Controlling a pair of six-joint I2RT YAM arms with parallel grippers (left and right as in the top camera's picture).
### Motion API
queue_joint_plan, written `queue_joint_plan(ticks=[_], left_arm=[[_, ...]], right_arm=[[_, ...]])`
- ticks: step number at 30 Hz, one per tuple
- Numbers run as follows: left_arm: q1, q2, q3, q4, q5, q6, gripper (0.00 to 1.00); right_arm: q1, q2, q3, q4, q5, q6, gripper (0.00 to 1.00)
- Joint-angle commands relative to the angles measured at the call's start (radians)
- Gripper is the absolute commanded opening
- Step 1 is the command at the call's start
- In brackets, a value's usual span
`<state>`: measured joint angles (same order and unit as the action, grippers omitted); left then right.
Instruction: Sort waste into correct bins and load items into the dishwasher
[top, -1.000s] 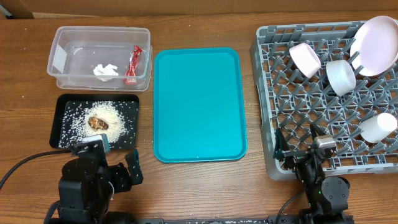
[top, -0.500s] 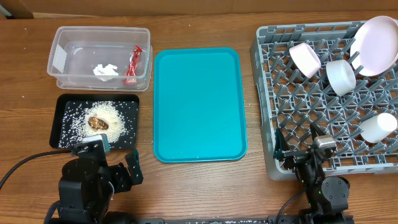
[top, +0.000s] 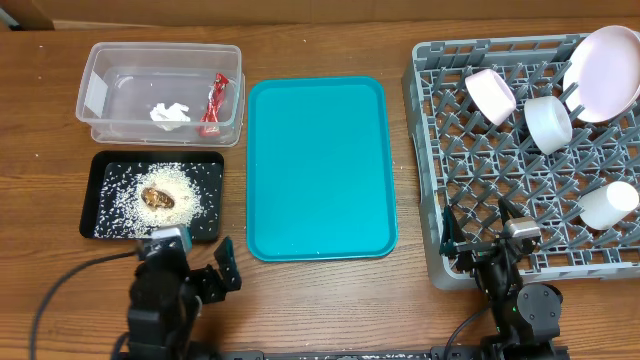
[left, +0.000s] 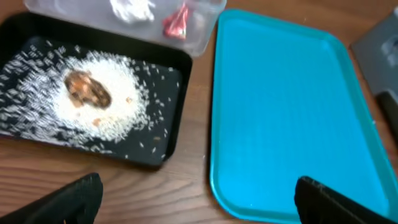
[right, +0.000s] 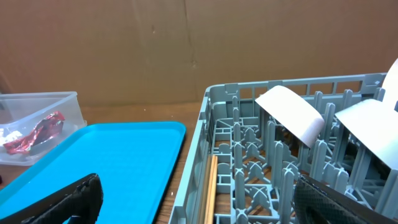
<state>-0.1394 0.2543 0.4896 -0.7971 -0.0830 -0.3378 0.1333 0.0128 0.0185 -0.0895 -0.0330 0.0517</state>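
The left pincer (left: 199, 208) hangs well above the near part of the desk (top: 320, 300), fingers spread wide and nothing between them. Just ahead and to its left lies the black tray (left: 177, 87), with rice (left: 118, 118) heaped in the middle, thinner grains scattered around the heap, and the brown lump (left: 87, 90) sitting on top. Ahead and to its right lies the teal tray (left: 280, 106), close beside the black one. Farther ahead, past the black tray, stands the tub (top: 110, 100). The red wrapper (left: 177, 22) is against the tub's right wall and the paper scrap (left: 134, 7) is just left of it.

The right pincer (right: 202, 205) is also spread and empty, at the near left corner of the rack (right: 214, 99). The rack's left wall runs away from between its fingers. Just ahead, inside that wall, the chopsticks (right: 211, 186) lie along it. To the right and a little ahead, the cup (top: 607, 205) lies on its side among the pegs. Well ahead, one bowl (right: 289, 115) leans tilted on the pegs, and a second bowl (right: 373, 134) sits just right of it. Farthest off, ahead and to the right, the plate (top: 603, 72) stands tilted on edge in the rack's far right corner.
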Motion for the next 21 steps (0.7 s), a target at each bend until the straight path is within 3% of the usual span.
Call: queue_joint_plan(ticks=[1, 6, 13, 17, 21], left_arm=[[0.032, -0.099, -0.143, 0.138, 0.029, 0.002, 1.0], [0.044, -0.2, -0.306, 0.376, 0.027, 0.018, 1.0], [0.05, -0.251, -0.481, 0.82, 0.033, 0.2, 1.0], [0.05, -0.251, -0.486, 0.797, 0.05, 0.287, 1.0], [0.05, -0.251, -0.485, 0.721, 0.095, 0.278, 1.0]], right_arm=[[0.006, -0.01, -0.011, 0.008, 0.006, -0.004, 1.0], [0.006, -0.01, -0.011, 0.008, 0.006, -0.004, 1.0], [0.006, -0.01, -0.011, 0.008, 0.006, -0.004, 1.0], [0.006, -0.01, -0.011, 0.008, 0.006, -0.004, 1.0], [0.006, -0.01, -0.011, 0.008, 0.006, -0.004, 1.0]])
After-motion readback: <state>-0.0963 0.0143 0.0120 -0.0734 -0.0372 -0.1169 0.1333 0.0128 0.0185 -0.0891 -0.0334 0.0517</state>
